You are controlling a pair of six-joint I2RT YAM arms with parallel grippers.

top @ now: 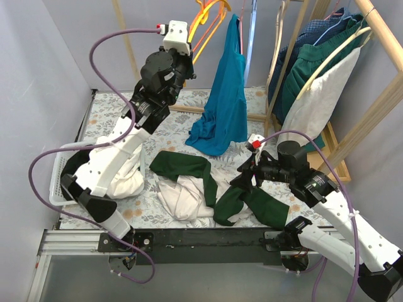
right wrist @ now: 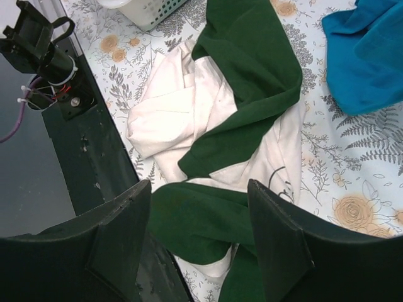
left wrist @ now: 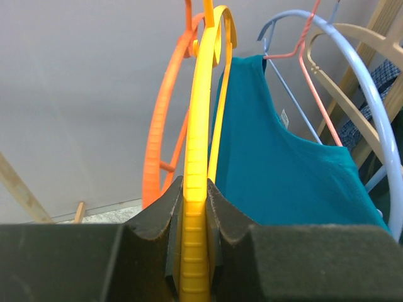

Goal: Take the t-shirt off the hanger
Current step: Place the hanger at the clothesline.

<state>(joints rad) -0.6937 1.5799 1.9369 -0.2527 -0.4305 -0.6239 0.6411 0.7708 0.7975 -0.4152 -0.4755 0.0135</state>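
A teal t-shirt [top: 223, 107] hangs from the hangers at the back, and its lower end rests on the table. In the left wrist view the shirt [left wrist: 283, 170] hangs just right of a yellow hanger [left wrist: 200, 126]. I cannot tell which hanger carries it. My left gripper [top: 187, 53] is raised high, and in its wrist view it [left wrist: 195, 185] is shut on the yellow hanger's arm. My right gripper [top: 242, 179] is well above the table and, as its wrist view shows, it [right wrist: 198, 189] is open and empty above green cloth.
An orange hanger [left wrist: 160, 126], a pink one [left wrist: 315, 82] and a light blue one [left wrist: 371, 107] hang beside the yellow one. Green and white garments [top: 189, 182] lie heaped on the floral table. A white basket [top: 60, 182] stands at the left. A wooden rack with hung clothes [top: 315, 82] stands at the right.
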